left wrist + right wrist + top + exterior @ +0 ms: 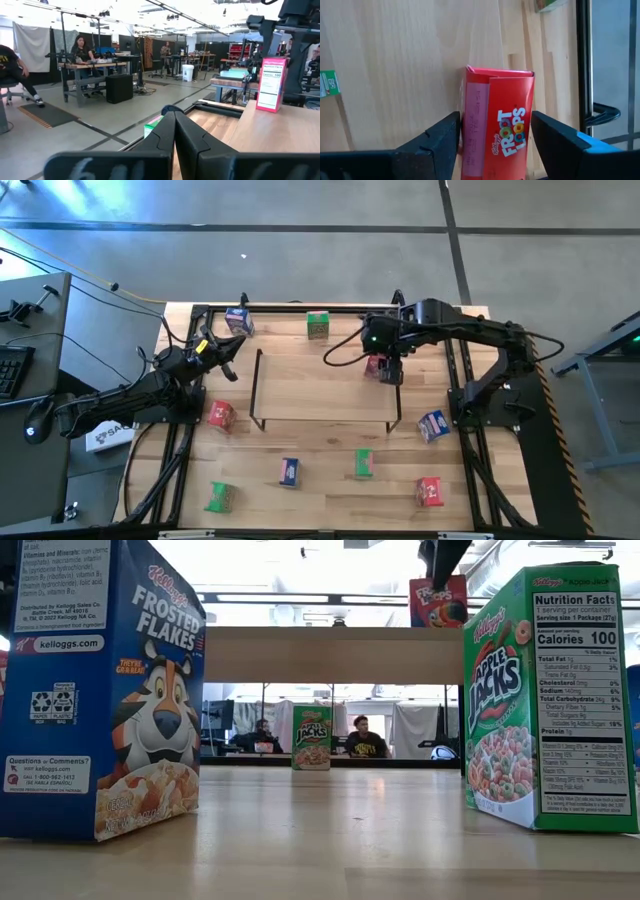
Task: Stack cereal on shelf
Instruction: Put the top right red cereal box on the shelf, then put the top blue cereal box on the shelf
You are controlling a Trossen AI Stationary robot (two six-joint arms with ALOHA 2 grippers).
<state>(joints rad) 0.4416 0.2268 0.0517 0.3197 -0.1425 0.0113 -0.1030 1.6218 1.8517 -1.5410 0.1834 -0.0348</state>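
Observation:
My right gripper (385,366) reaches down from above over the far right corner of the shelf (325,392) and is part open around a red cereal box (497,125). In the low view this red box (437,602) stands upright at the shelf's top board (330,640). Whether it rests on the board I cannot tell. My left gripper (228,350) hovers shut near the table's far left, next to a blue box (238,320); its fingers meet in the left wrist view (174,122). The other boxes stand or lie scattered around the shelf. My right gripper has the red box between its two open fingers (437,137), one on each of two opposite sides (527,120). It comes from above, pointing down. The box stays upright below the fingers, its lower end (437,624) level with the shelf's top board.
On the table around the shelf are a green box (318,325) at the far edge, a red one (220,416) at the left and a blue one (432,425) at the right. Near the front are blue (290,471), green (363,463), green (220,497) and red (430,492). People sit beyond the table.

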